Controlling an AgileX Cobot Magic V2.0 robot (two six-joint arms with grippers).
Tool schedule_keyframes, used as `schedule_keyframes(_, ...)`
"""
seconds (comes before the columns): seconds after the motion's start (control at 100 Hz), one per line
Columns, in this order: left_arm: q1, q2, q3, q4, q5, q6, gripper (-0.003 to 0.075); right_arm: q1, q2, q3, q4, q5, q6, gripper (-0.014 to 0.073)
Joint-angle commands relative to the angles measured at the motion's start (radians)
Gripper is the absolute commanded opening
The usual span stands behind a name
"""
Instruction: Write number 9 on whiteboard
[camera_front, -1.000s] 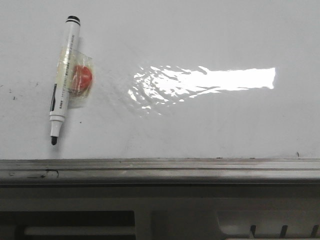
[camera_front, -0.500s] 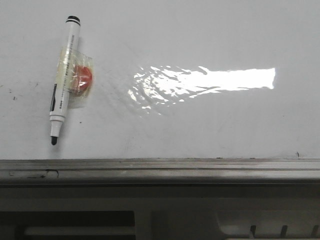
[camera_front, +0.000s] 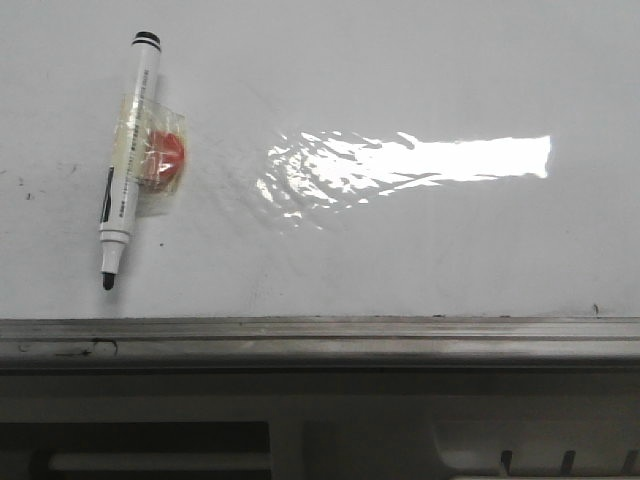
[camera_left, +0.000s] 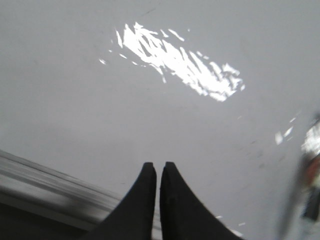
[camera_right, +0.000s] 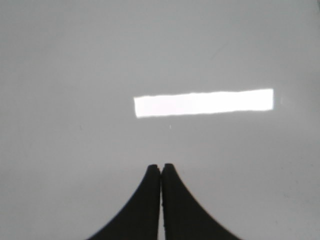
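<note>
The whiteboard fills the front view, glossy white with a bright glare patch and a grey metal rail along its lower edge. No number 9 shows on it, only tiny dark specks. A white marker with a black tip lies on the board at the left, taped to a red round piece. My left gripper is shut and empty above the board near the rail; the marker shows blurred at that view's edge. My right gripper is shut and empty above bare board. Neither gripper shows in the front view.
Below the rail in the front view is a grey panel with dark slots. The rail also shows blurred in the left wrist view. Faint smudges mark the board near the glare.
</note>
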Motion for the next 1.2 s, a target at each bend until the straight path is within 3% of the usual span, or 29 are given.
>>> schedule_keyframes(0.0,0.002,-0.029,0.03,-0.264,-0.09,-0.01,-0.0018,-0.001,-0.022,0.028,0.153,-0.168,-0.002,-0.0045)
schedule_keyframes(0.14,0.002,-0.029,0.03,-0.454,-0.094,-0.01,-0.0019,-0.001,-0.022,0.026,0.354,-0.197,-0.002,-0.0045)
schedule_keyframes(0.21,0.002,-0.029,0.02,-0.514,-0.102,-0.004,-0.0019,-0.001,-0.022,0.011,0.384,-0.163,-0.002,-0.0045)
schedule_keyframes(0.33,-0.004,-0.029,-0.029,-0.478,-0.082,0.066,-0.0019,-0.001,-0.006,-0.066,0.393,-0.026,-0.002,-0.0045)
schedule_keyframes(0.5,-0.008,0.047,-0.183,-0.324,0.026,0.265,-0.0019,-0.001,0.096,-0.256,0.308,0.299,-0.014,-0.0045)
schedule_keyframes(0.63,-0.008,0.182,-0.334,-0.125,0.118,0.349,-0.0008,-0.001,0.222,-0.388,0.254,0.358,-0.014,-0.0043)
schedule_keyframes(0.68,-0.008,0.243,-0.378,-0.095,0.136,0.383,0.0034,-0.001,0.283,-0.435,0.25,0.379,-0.014,-0.0027)
schedule_keyframes(0.75,-0.008,0.331,-0.427,-0.095,0.16,0.453,0.0141,-0.001,0.356,-0.498,0.248,0.418,-0.018,0.005)
schedule_keyframes(0.87,-0.008,0.476,-0.483,-0.104,0.209,0.497,0.0398,-0.001,0.455,-0.582,0.248,0.477,-0.026,0.0295)
schedule_keyframes(0.94,-0.008,0.555,-0.503,-0.118,0.258,0.502,0.0487,-0.001,0.491,-0.613,0.248,0.492,-0.026,0.0405)
schedule_keyframes(1.07,-0.02,0.672,-0.515,-0.28,0.333,0.632,0.0449,-0.001,0.501,-0.622,0.248,0.453,-0.026,0.0435)
schedule_keyframes(1.19,-0.096,0.736,-0.515,-0.438,0.304,0.789,0.0409,-0.001,0.501,-0.622,0.248,0.448,-0.026,0.0435)
